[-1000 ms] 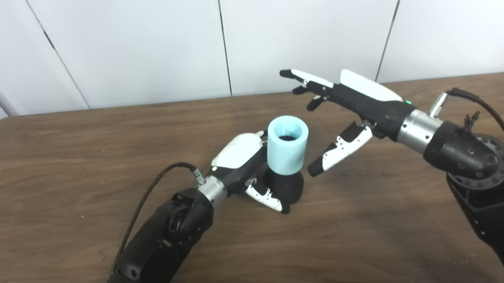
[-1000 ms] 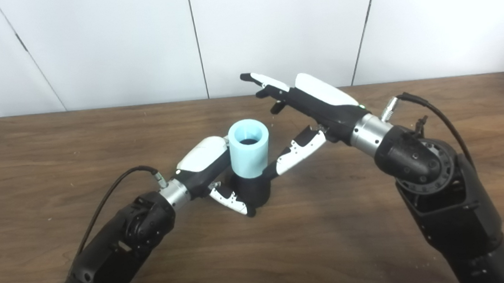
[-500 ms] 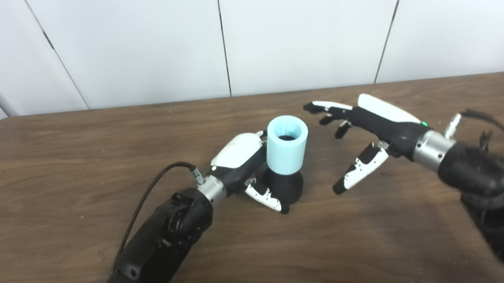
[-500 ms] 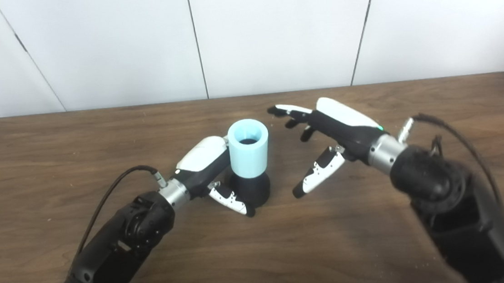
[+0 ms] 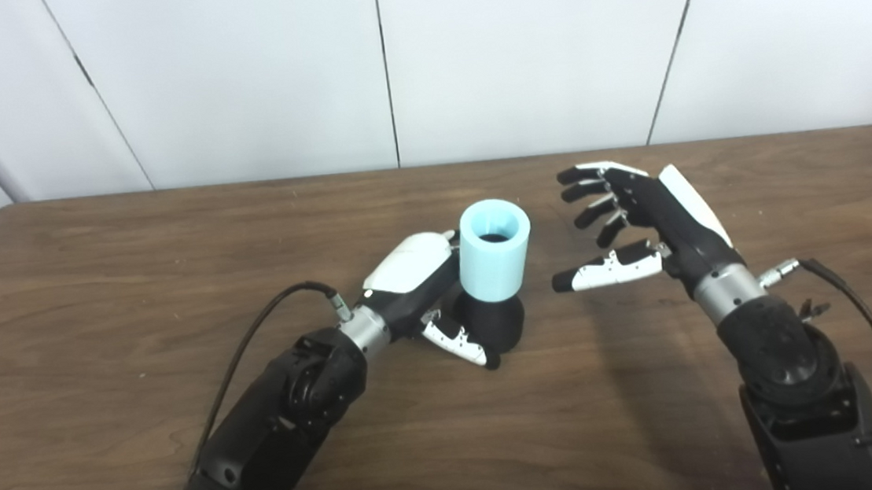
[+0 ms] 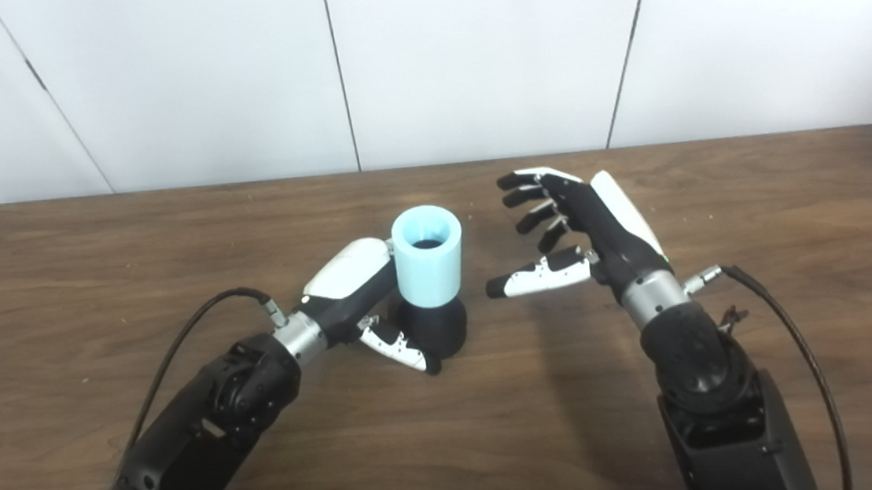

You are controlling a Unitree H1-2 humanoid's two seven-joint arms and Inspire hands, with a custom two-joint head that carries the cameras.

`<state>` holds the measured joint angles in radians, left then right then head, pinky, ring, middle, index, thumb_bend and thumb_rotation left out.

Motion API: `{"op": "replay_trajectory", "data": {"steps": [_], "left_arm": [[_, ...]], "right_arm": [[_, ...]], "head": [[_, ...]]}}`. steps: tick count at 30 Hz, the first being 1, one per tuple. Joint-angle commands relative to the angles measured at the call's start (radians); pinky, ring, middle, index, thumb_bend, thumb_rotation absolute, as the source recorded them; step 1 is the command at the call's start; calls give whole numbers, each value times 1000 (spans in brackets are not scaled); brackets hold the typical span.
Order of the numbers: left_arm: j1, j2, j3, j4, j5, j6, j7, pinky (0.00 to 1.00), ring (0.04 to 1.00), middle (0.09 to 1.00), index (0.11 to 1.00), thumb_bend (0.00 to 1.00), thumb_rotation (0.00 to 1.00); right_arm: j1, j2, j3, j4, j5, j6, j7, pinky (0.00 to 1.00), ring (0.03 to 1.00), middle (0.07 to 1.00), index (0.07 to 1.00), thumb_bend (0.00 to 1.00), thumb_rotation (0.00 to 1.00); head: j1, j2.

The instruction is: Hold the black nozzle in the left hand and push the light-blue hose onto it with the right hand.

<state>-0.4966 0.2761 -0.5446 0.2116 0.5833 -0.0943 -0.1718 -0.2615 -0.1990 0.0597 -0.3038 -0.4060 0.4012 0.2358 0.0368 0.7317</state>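
The light-blue hose (image 5: 496, 259), a short upright tube with an open top, sits on the black nozzle (image 5: 495, 325), which stands on the wooden table (image 5: 93, 291) near the middle. My left hand (image 5: 428, 293) is wrapped around the nozzle from the left, its thumb across the front of the black base. My right hand (image 5: 635, 220) hovers to the right of the hose, apart from it, palm turned toward it with fingers spread and nothing in it.
A white panelled wall (image 5: 388, 60) runs behind the table's far edge. Cables loop off both forearms, the left cable (image 5: 269, 323) and the right cable (image 5: 869, 318). Bare wood lies all around the hose and nozzle.
My right hand has dropped from above and behind the hose, drawn back to the right and turned its palm toward the hose. The left hand, hose and nozzle have stayed put.
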Motion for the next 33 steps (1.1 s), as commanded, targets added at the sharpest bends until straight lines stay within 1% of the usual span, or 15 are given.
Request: {"op": "replay_trajectory", "data": {"steps": [1, 4, 9, 14, 16, 18, 20, 21, 23, 25, 27, 28, 29, 31, 33], "left_arm": [[25, 23, -22, 40, 39, 34, -74, 998, 971, 971, 962, 990, 227], [23, 26, -24, 35, 50, 47, -80, 1000, 997, 997, 996, 1000, 279], [23, 28, -20, 20, 66, 93, -103, 1000, 1000, 1000, 1000, 1000, 303], [21, 31, 4, 8, 56, 123, -124, 1000, 1000, 1000, 1000, 1000, 327], [23, 33, 22, -2, 45, 129, -123, 1000, 1000, 1000, 1000, 1000, 323], [33, 34, 50, -17, 27, 128, -116, 1000, 1000, 991, 1000, 1000, 263], [49, 28, 85, -25, 5, 119, -90, 1000, 1000, 967, 987, 989, 226], [61, 22, 109, -24, -8, 109, -64, 995, 975, 930, 954, 961, 205], [85, 9, 158, -29, -32, 92, -13, 933, 905, 866, 892, 900, 167], [104, -3, 202, -54, -54, 95, 12, 839, 853, 827, 848, 846, 109], [125, -19, 253, -94, -85, 106, 27, 761, 824, 803, 824, 797, 56], [135, -30, 283, -112, -107, 109, 36, 722, 810, 789, 811, 771, 25], [146, -48, 316, -127, -140, 111, 48, 700, 798, 774, 797, 744, 13], [159, -77, 365, -144, -188, 114, 61, 673, 770, 744, 767, 699, 3], [173, -130, 432, -178, -276, 153, 78, 640, 724, 704, 734, 645, 0]], "right_arm": [[-29, -12, -8, -24, 7, -12, -22, 461, 622, 727, 751, 717, 0], [-27, -18, -10, -25, 15, -14, -18, 456, 626, 730, 752, 717, 0], [-27, -30, -11, -31, 31, -10, -13, 447, 627, 733, 755, 717, 0], [-25, -36, -9, -38, 42, -6, -12, 452, 629, 734, 756, 716, 0], [-25, -38, -10, -36, 47, -7, -13, 455, 630, 735, 756, 716, 0], [-23, -40, -11, -35, 52, -9, -15, 455, 630, 735, 756, 716, 0], [-21, -42, -12, -33, 56, -12, -16, 456, 631, 736, 756, 716, 0], [-20, -42, -12, -33, 58, -13, -17, 454, 631, 736, 756, 716, 0], [-19, -43, -14, -32, 62, -15, -19, 450, 631, 736, 756, 716, 0], [-21, -43, -14, -37, 65, -10, -19, 450, 631, 736, 756, 715, 0], [-23, -43, -15, -44, 68, -2, -18, 451, 631, 736, 756, 715, 0], [-24, -43, -15, -47, 69, -1, -18, 451, 631, 736, 756, 715, 0], [-24, -43, -16, -46, 70, -2, -19, 452, 631, 736, 756, 715, 0], [-24, -42, -17, -44, 72, -4, -22, 457, 631, 736, 756, 715, 0], [-19, -41, -20, -39, 75, -14, -28, 467, 631, 735, 755, 714, 0]], "head": [[-2, 0], [-2, 0], [-3, 0], [-3, 2], [-3, 2], [-2, 3], [-1, 3], [-1, 3], [-1, 1], [-1, 1], [1, -1], [1, -1], [5, -2], [5, -2], [5, -2]]}}
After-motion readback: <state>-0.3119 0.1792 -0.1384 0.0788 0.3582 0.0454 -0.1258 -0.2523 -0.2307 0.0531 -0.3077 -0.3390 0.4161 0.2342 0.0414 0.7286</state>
